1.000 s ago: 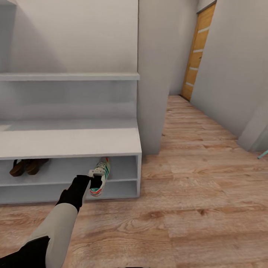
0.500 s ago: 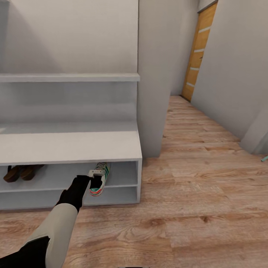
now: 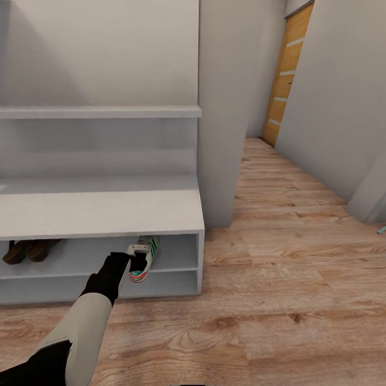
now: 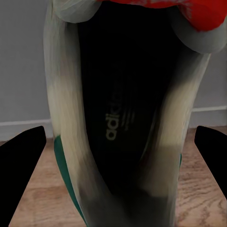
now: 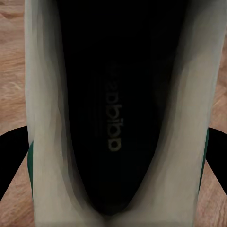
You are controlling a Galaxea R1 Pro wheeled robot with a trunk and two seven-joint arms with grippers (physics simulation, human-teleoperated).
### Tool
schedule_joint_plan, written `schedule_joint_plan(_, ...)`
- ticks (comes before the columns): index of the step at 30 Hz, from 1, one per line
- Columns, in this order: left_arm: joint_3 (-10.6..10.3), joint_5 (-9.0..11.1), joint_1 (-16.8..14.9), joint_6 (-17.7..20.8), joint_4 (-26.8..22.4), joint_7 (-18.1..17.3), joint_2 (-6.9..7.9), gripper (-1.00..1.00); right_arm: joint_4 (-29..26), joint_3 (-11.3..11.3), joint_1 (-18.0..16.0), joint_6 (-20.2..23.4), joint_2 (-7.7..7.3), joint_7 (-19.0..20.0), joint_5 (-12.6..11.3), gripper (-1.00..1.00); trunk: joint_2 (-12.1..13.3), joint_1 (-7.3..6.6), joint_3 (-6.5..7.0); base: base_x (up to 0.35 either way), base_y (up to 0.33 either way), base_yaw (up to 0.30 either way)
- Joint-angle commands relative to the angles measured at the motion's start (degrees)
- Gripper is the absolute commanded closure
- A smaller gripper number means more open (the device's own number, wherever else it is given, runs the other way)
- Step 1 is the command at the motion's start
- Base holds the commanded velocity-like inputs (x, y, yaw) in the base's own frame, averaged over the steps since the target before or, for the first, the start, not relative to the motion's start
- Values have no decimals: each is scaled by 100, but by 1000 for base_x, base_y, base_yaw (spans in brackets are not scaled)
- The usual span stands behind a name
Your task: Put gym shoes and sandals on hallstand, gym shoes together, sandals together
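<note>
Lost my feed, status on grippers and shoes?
Left gripper shut on gym shoe at hallstand upper tier edge. Right gripper holds second gym shoe. Sandals racked. Nothing blocking.

cream gym shoe [image 3: 143, 258] toe-in at hallstand [image 3: 102, 212] upper tier edge; brown sandals [image 3: 26, 250] same tier, far end.

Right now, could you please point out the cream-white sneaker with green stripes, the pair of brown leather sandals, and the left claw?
cream-white sneaker with green stripes [image 3: 146, 252]: head view, striped side.
brown leather sandals [image 3: 27, 250]: head view, uppers, upper shoe tier.
left claw [image 3: 134, 261]: head view, between fingertips at sneaker's heel.
</note>
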Motion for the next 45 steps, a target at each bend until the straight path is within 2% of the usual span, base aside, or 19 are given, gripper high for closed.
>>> schedule_joint_plan(1,41,-61,-3,18,-9,-57,-9,100,4,-12,-5,-18,1,26,4,100,-2,-1,-5,24,-2,0)
schedule_joint_plan(45,50,-61,-3,18,-12,-57,-9,100,12,-12,-5,-18,1,26,5,100,-2,-1,-5,50,0,0)
